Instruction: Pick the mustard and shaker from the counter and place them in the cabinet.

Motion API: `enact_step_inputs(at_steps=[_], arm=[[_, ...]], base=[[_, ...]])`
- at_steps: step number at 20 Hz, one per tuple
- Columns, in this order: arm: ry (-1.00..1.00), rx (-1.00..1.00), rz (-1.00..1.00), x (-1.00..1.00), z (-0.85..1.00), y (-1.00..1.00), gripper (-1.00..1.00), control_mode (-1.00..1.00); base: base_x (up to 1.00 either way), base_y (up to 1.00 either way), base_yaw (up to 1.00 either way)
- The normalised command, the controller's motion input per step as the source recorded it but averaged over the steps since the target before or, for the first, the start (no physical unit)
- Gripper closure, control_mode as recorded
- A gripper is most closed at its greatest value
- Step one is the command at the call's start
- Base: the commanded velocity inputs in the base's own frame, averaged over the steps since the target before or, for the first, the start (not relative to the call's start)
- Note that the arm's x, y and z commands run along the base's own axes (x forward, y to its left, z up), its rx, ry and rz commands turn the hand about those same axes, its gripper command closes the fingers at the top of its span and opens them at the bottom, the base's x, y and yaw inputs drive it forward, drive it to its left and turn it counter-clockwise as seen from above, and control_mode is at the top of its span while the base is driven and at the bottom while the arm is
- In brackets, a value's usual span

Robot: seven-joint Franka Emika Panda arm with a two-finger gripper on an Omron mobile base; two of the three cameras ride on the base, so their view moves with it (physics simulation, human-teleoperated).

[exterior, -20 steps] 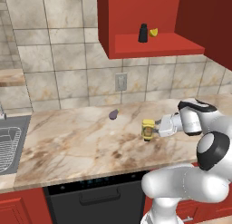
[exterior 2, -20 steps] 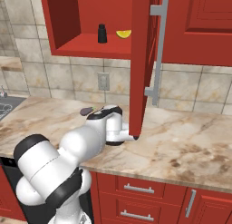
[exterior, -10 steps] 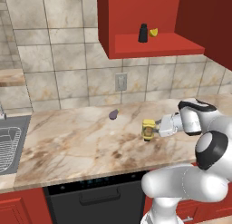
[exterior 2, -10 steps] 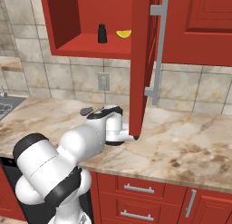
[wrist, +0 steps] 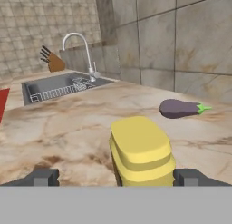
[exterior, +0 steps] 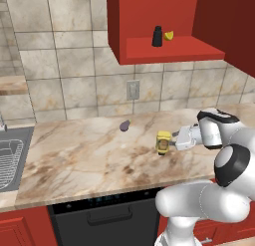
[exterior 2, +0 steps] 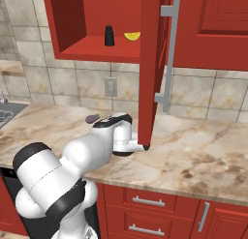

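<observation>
The mustard (exterior: pixel 163 142), a small yellow bottle, stands upright on the marble counter (exterior: pixel 74 155). In the hand view the mustard (wrist: pixel 140 150) rises close up between my two fingertips. My gripper (exterior: pixel 168 143) reaches in level from the right, its jaws open on either side of the bottle, with a clear gap on the left side. The black shaker (exterior: pixel 157 36) stands in the open niche of the red cabinet (exterior: pixel 149 21), and from the right base the shaker (exterior 2: pixel 109 36) shows on the same shelf.
A yellow lemon wedge (exterior: pixel 169 35) lies beside the shaker. A purple eggplant (exterior: pixel 124 124) lies on the counter behind the mustard. The cabinet's open door (exterior 2: pixel 150 64) hangs down near my arm. A sink (exterior: pixel 10 155) with a faucet (wrist: pixel 81 41) lies at the left.
</observation>
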Motion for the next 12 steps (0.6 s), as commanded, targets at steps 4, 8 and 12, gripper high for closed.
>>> enact_step_inputs(at_steps=[4, 8, 12], arm=[[0.00, 0.00, 0.00, 0.00, 0.00, 0.00, -1.00, -1.00], [0.00, 0.00, 0.00, 0.02, -0.01, 0.00, -1.00, -1.00], [0.00, 0.00, 0.00, 0.02, -0.01, -0.02, -1.00, -1.00]], base=[[0.00, 0.00, 0.00], [0.00, 0.00, 0.00], [0.00, 0.00, 0.00]])
